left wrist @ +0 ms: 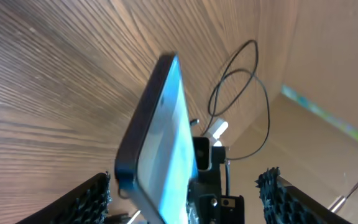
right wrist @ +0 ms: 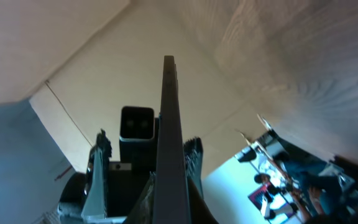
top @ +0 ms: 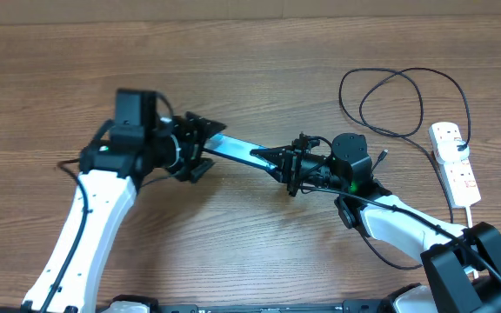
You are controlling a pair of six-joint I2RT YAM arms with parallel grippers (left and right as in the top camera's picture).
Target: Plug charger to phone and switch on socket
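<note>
The left gripper has its jaws apart. In the left wrist view its fingers stand wide on either side of one end of the phone, which is close to one pad and clear of the other. The right gripper is judged to be closed on the opposite end, since the phone is carried tilted, off the table, with nothing else seen bearing it. In the right wrist view the phone is seen edge-on, running straight out from between those jaws. The step in hand is taken to be a handover or steadying of the phone between the two arms, ahead of plugging. It would be done well if the left jaws were centred on the phone before being closed, so that both pads meet it together and it is not twisted against the right grip. The right grip should be released only once the left is firm. The end to be plugged should be left uncovered, though which end carries the port cannot be told. Beyond the right jaws, on the side away from the phone, the charger lies looped and untouched, its tip not surely made out. Farther out lies the socket, not yet switched.
</note>
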